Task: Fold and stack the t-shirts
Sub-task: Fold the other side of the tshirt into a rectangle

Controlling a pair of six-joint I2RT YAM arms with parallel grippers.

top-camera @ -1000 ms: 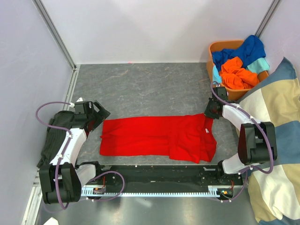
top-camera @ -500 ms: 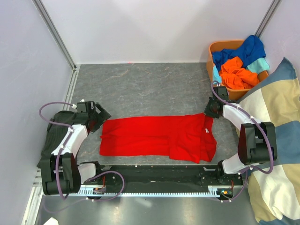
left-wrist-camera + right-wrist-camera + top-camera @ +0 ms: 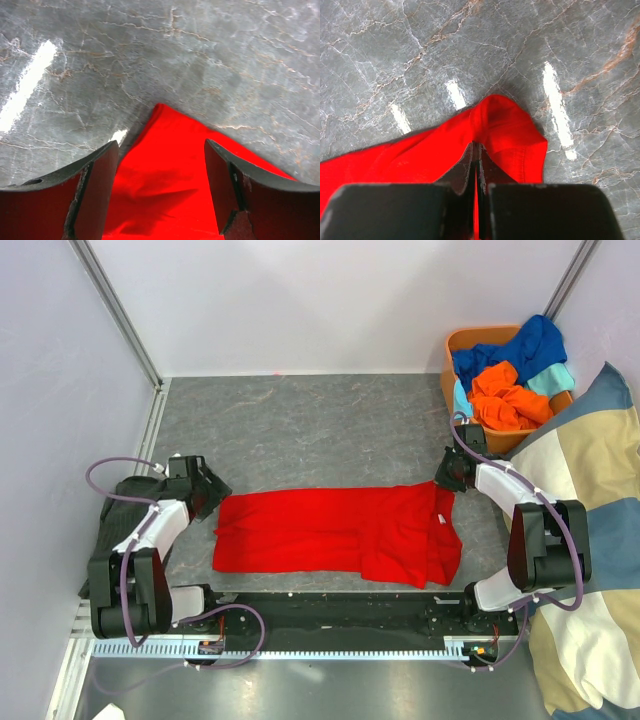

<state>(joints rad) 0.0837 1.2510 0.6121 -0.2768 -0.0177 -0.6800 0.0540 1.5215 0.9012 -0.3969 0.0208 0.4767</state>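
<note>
A red t-shirt [image 3: 330,530] lies flat, folded into a long strip, on the grey marble-look table [image 3: 320,430]. My left gripper [image 3: 211,502] is at its far left corner. In the left wrist view that gripper [image 3: 160,145] is open, its dark fingers [image 3: 95,190] either side of the red corner [image 3: 165,175] without pinching it. My right gripper [image 3: 447,480] is at the shirt's far right corner. In the right wrist view it [image 3: 476,147] is shut on a fold of the red fabric [image 3: 505,130], which bunches up ahead of the fingertips.
An orange basket [image 3: 452,350] at the back right holds blue [image 3: 525,345], orange [image 3: 505,395] and teal [image 3: 555,378] shirts. A blue-and-beige checked cushion [image 3: 600,540] fills the right edge. Walls close off the left and back. The arms' base rail [image 3: 330,625] runs along the near edge.
My left gripper has come down onto the shirt's left corner and its jaws have narrowed. My right gripper has shut on the right corner.
</note>
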